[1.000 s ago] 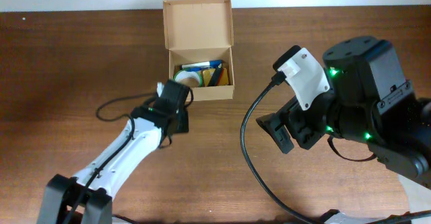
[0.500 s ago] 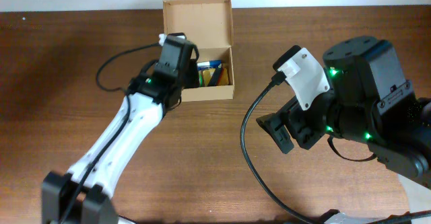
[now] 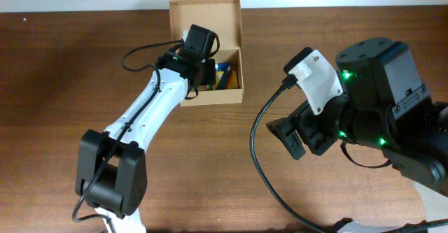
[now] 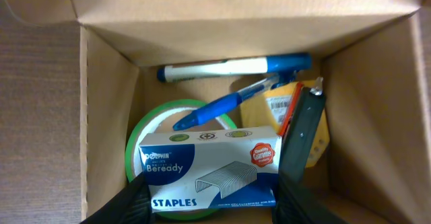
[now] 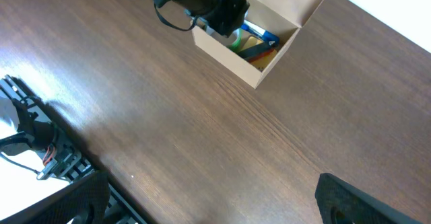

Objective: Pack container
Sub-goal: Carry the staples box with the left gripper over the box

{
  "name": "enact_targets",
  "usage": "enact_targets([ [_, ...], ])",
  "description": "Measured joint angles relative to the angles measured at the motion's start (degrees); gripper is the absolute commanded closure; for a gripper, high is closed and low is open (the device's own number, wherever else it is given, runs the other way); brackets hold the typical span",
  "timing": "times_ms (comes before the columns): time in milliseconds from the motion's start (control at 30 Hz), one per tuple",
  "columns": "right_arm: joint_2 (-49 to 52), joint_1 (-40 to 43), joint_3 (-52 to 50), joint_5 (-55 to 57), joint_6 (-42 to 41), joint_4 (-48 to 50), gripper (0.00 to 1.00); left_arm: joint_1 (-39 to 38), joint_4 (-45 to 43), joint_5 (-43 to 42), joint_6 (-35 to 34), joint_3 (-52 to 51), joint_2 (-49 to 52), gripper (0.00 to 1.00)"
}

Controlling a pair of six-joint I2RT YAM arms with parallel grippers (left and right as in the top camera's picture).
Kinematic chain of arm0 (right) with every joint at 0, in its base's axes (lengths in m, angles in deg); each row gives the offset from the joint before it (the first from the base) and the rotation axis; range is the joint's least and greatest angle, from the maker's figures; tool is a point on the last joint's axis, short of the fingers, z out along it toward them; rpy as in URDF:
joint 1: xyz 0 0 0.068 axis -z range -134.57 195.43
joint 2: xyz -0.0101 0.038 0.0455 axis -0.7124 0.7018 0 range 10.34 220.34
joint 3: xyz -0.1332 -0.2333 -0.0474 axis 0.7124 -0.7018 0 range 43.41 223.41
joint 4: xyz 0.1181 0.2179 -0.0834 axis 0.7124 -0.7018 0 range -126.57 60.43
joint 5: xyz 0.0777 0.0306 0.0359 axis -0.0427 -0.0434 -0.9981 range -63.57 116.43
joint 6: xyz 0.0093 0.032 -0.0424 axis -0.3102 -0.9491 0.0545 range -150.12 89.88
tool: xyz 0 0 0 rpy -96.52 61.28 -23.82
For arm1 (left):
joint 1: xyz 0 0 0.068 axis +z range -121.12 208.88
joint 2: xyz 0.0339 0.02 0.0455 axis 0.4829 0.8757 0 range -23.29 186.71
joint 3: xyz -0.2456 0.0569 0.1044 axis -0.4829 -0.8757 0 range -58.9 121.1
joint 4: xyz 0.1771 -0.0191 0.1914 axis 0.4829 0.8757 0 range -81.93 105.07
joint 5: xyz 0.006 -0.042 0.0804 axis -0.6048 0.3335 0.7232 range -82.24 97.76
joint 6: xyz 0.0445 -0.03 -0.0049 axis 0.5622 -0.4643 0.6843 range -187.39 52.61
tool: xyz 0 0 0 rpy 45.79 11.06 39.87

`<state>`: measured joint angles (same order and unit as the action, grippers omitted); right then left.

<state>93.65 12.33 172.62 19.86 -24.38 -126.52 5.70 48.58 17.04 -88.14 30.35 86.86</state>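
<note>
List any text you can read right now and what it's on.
"STAPLES": on the staples box front.
"Beready": same box, blue panel.
Red seal and small top line on that box: too small to read.
Label on the yellow item: too blurred to read.

Place: a robotics lab bench, with an office flavour to it.
Machines: a white left arm (image 3: pixel 150 110) and a bulky black right arm (image 3: pixel 371 100) share one tabletop, green lights (image 3: pixel 346 74) glowing.
Wiring: a loose black cable (image 3: pixel 253 149) loops over the wood-grain table (image 3: pixel 70 65).
Supplies: a cardboard box (image 3: pixel 206 16) holds pens (image 4: pixel 229 67) and a tape roll (image 4: pixel 158 120), and the left gripper holds a box of staples above it.
</note>
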Motion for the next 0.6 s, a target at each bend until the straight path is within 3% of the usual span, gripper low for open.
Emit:
enact_targets([
  [600,0.00,0.00,0.00,0.00,0.00,0.00,0.01,2.29,5.11,0.44,0.20,0.13,1.95,0.66],
])
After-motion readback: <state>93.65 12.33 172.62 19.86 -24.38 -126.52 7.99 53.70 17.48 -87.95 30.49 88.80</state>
